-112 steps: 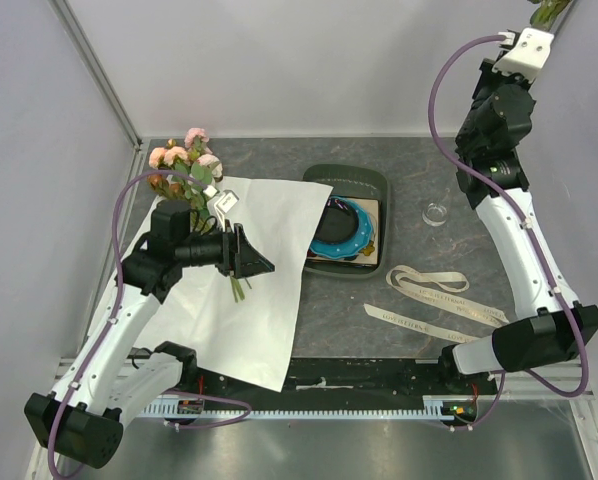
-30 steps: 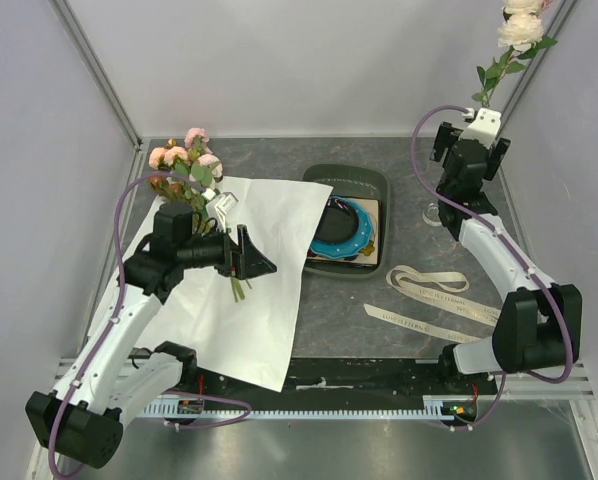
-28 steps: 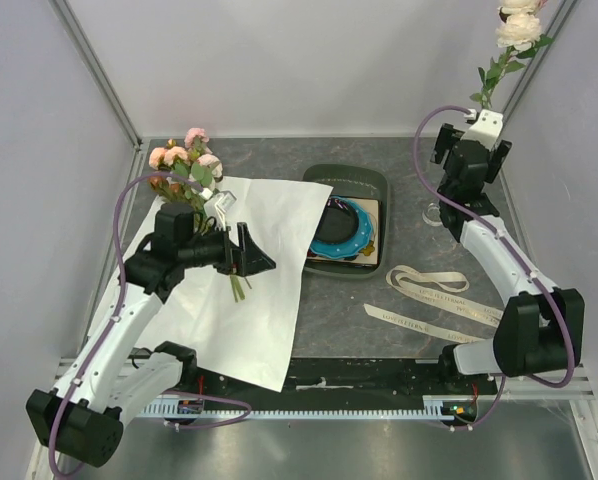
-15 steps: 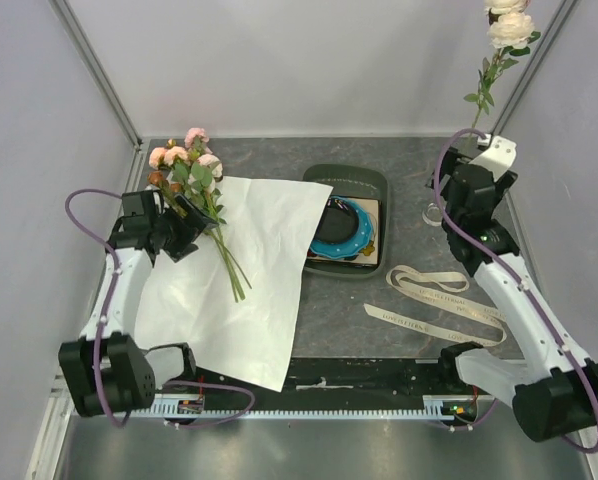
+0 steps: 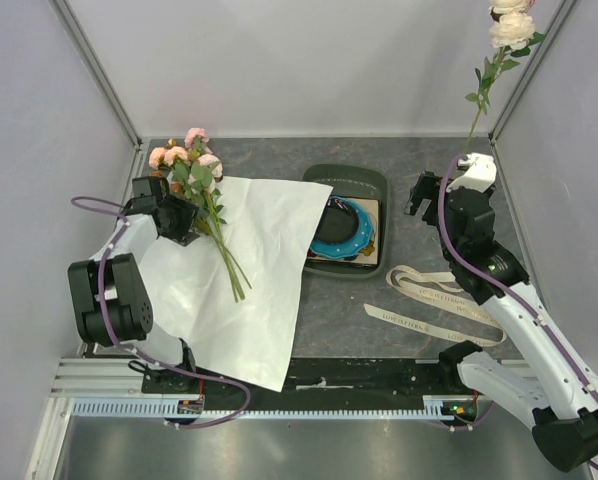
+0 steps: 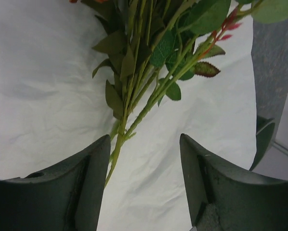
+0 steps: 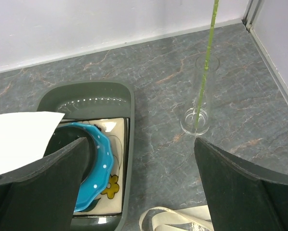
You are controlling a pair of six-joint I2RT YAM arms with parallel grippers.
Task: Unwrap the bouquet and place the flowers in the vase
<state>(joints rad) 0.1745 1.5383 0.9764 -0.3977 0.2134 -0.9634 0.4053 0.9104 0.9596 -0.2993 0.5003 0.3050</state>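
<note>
The bouquet is unwrapped: pink and peach flowers [image 5: 192, 162] lie on the flat white paper [image 5: 249, 300], their green stems [image 6: 134, 91] running down it. My left gripper [image 5: 182, 222] hovers open over the upper, leafy stems, with one stem just inside its left finger [image 6: 93, 168]. The clear glass vase [image 7: 196, 122] stands on the grey table and holds one stem [image 7: 209, 38]. That stem carries the cream rose [image 5: 509, 28] high at the back right. My right gripper [image 7: 140, 144] is open and empty, left of the vase. In the top view my right arm [image 5: 469, 230] hides the vase.
A dark green tray [image 5: 324, 180] with a blue-rimmed plate [image 5: 341, 238] sits mid-table, between paper and vase [image 7: 52, 98]. Cream ribbon strips [image 5: 431, 282] lie on the table in front of the right arm [image 7: 182, 221]. White walls close in at the back and both sides.
My left arm swung from the middle of the paper to its left edge, near the leafy stems, and its jaws stayed about as open as before. My right arm drew down and toward the front left; the cream rose stayed standing.
</note>
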